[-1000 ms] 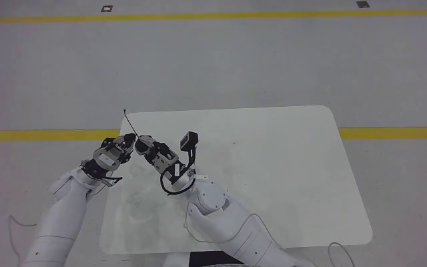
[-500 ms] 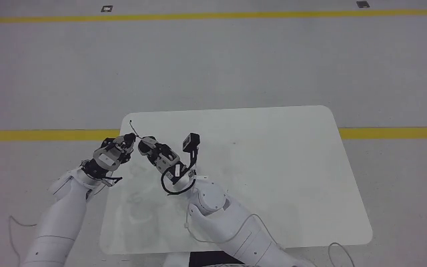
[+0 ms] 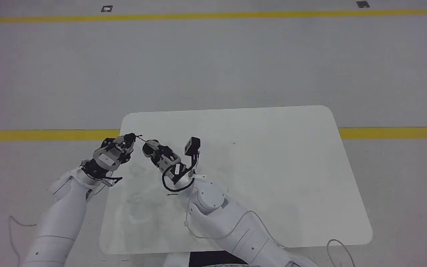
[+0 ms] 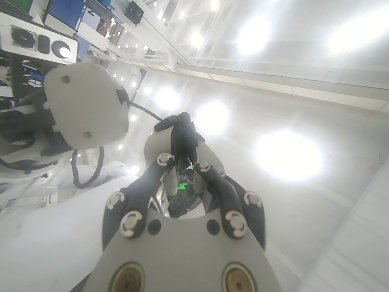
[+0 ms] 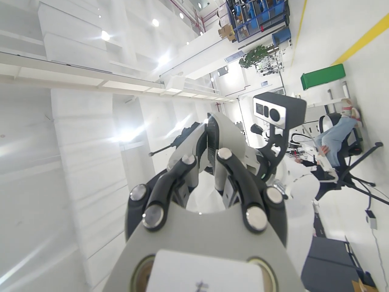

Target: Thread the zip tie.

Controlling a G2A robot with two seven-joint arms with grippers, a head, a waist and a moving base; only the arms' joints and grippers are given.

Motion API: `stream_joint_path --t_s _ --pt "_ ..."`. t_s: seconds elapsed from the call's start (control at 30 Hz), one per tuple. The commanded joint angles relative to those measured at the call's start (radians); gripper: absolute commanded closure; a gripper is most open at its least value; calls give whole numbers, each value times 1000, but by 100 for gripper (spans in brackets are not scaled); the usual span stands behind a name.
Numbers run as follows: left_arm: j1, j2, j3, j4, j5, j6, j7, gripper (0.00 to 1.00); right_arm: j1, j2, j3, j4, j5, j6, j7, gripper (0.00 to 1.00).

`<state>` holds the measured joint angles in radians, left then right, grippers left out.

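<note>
Left gripper point(image 3: 131, 140) and right gripper point(image 3: 146, 145), both clamped on zip tie point(image 4: 145, 111), meet above table point(image 3: 267, 167) near its left edge. Advice: keep strap aligned with head, feed slowly.

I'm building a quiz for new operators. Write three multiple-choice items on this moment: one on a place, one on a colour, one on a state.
1. Where is the zip tie? A. Held over the table between the left tool and the right tool. B. Flat on the table. C. Inside a box.
2. What colour is it? A. White. B. Yellow. C. Black.
3. How is the left tool? A. Wide open. B. Shut on the zip tie. C. Half open.
Answers: A, the top view shows it spanning both tools; C, a thin black strand; B, its fingers pinch the strand's end.
</note>
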<state>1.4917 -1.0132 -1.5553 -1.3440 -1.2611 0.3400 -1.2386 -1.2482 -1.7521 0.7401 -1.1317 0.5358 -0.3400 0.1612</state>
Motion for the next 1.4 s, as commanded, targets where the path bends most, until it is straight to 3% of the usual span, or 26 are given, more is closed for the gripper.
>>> stream_joint_path --t_s 0.0,0.4,1.17,1.2,1.23,1.27,1.37 --pt "0 0 0 0 0 0 0 100 5 -1 -2 12 1 0 -6 100" --pt "0 0 0 0 0 0 0 100 21 -6 -9 49 -15 0 -44 100" --pt "0 0 0 0 0 0 0 100 -11 5 20 41 -50 0 -60 100" --pt "0 0 0 0 0 0 0 100 -15 6 26 38 -51 0 -65 94" --pt "0 0 0 0 0 0 0 100 -19 7 31 34 -55 0 -71 55" --pt "0 0 0 0 0 0 0 100 -25 9 38 26 -62 0 -76 0" --pt "0 0 0 0 0 0 0 100 -58 18 74 -29 -89 0 -64 0"
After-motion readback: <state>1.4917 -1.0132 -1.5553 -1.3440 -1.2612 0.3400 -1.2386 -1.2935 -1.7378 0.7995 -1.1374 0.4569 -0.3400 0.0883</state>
